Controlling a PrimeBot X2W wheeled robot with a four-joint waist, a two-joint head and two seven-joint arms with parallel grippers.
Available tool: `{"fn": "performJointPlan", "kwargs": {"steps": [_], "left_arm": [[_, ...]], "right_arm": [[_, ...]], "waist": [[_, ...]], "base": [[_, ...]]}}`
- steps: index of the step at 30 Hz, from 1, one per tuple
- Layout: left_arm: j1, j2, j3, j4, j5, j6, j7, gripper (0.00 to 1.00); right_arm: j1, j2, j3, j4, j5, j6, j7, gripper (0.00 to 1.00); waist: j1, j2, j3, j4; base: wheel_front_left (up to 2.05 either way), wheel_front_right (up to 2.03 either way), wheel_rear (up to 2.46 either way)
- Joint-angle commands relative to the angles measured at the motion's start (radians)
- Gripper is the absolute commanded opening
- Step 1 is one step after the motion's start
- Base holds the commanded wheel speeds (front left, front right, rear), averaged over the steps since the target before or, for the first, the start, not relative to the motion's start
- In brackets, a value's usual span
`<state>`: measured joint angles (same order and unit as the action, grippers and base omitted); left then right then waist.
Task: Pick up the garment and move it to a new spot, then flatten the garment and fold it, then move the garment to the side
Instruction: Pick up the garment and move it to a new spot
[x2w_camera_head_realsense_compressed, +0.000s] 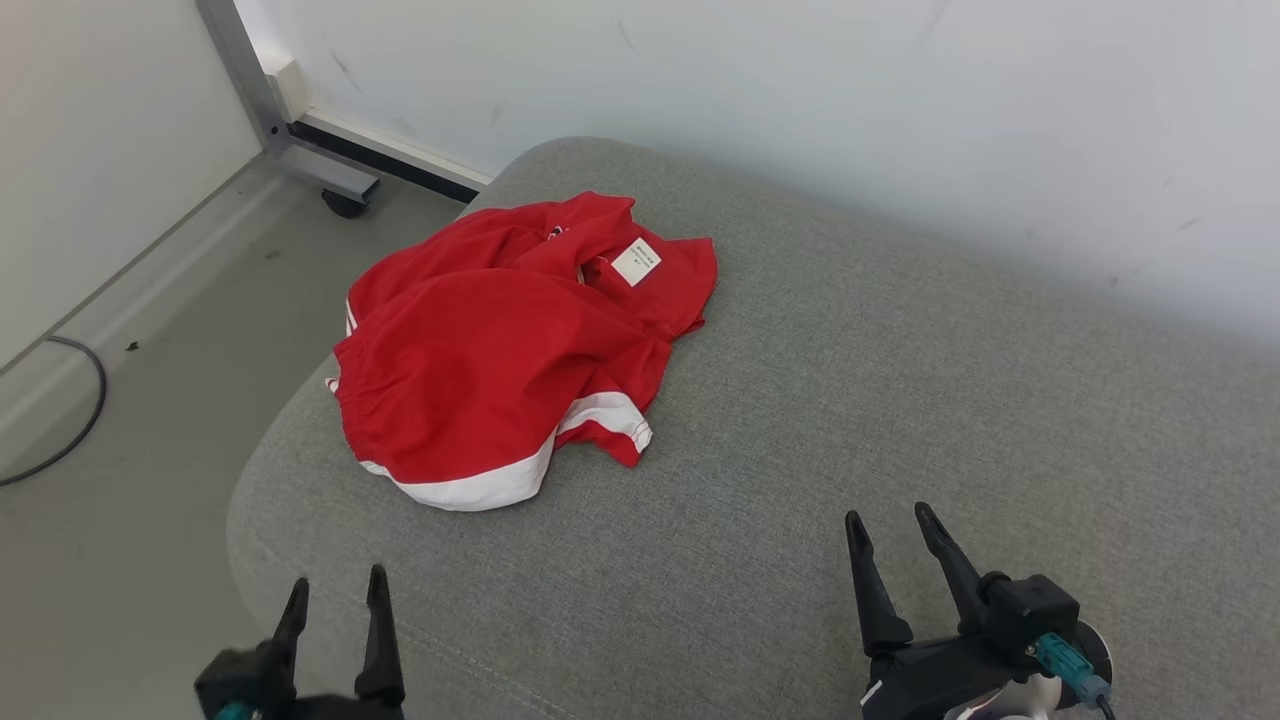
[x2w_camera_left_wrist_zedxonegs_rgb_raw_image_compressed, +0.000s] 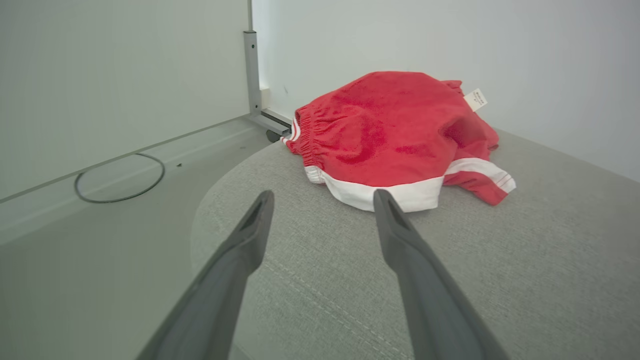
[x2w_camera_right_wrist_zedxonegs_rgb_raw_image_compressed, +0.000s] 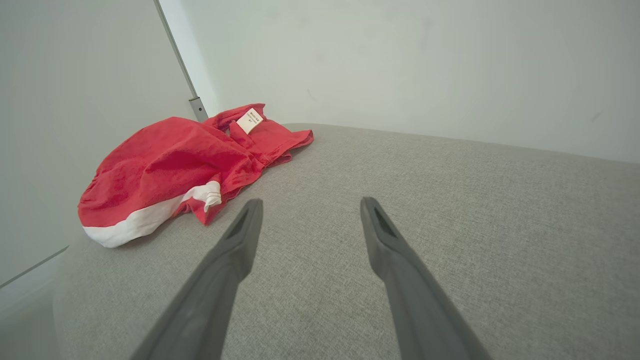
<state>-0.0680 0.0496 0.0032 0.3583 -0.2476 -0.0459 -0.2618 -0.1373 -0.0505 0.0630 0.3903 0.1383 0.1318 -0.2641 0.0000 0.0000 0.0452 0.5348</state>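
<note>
- The garment (x2w_camera_head_realsense_compressed: 500, 350) is red cloth with white trim. It lies crumpled in a loose heap on the grey cushion (x2w_camera_head_realsense_compressed: 900, 380), toward the cushion's far left corner and close to its rounded left edge.
- A white label (x2w_camera_head_realsense_compressed: 636, 262) faces up on the far part of the heap, on the side nearer the wall (x2w_camera_head_realsense_compressed: 800, 80).
- A broad white band (x2w_camera_head_realsense_compressed: 470, 490) runs along the heap's near edge. Beside it, at the near right, a flap of hem with a white stripe (x2w_camera_head_realsense_compressed: 610, 410) lies turned over on the cushion.
- In the left wrist view a gathered elastic waistband (x2w_camera_left_wrist_zedxonegs_rgb_raw_image_compressed: 312, 145) shows on the heap's left side, right at the cushion's edge.
- My left tool (x2w_camera_head_realsense_compressed: 337, 578) hangs over the cushion's near left corner, its two dark fingers spread wide with nothing between them. They point toward the garment's near edge, and the white band lies a little beyond the fingertips, not touching them.
- My right tool (x2w_camera_head_realsense_compressed: 887, 513) sits over the near middle of the cushion, well apart from the garment and to its right. Its fingers are also spread wide and empty, above bare fabric.
- The cushion is covered in a woven grey fabric, and a stitched seam (x2w_camera_head_realsense_compressed: 470, 665) runs near its front edge.
- Left of the cushion is a grey floor (x2w_camera_head_realsense_compressed: 150, 560) with a dark cable (x2w_camera_head_realsense_compressed: 80, 420) looping across it.
- At the far left corner a metal frame (x2w_camera_head_realsense_compressed: 250, 90) stands against the pale wall on a dark caster (x2w_camera_head_realsense_compressed: 345, 203).
</note>
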Motion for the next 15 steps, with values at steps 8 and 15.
{"fn": "performJointPlan", "kwargs": {"steps": [8, 15], "left_arm": [[-0.317, 0.029, -0.014, 0.23, -0.087, -0.05, 0.174, 1.0], [-0.532, 0.066, 0.035, 0.409, -0.171, -0.054, 0.322, 1.0]], "right_arm": [[0.018, 0.001, 0.003, -0.015, 0.007, -0.002, -0.001, 1.0], [-0.008, 0.0, 0.036, -0.021, -0.019, -0.002, 0.003, 1.0]], "waist": [[0.0, 0.0, 0.022, -0.02], [0.0, 0.0, 0.099, -0.147]], "base": [[0.0, 0.0, 0.0], [0.0, 0.0, 0.0]]}}
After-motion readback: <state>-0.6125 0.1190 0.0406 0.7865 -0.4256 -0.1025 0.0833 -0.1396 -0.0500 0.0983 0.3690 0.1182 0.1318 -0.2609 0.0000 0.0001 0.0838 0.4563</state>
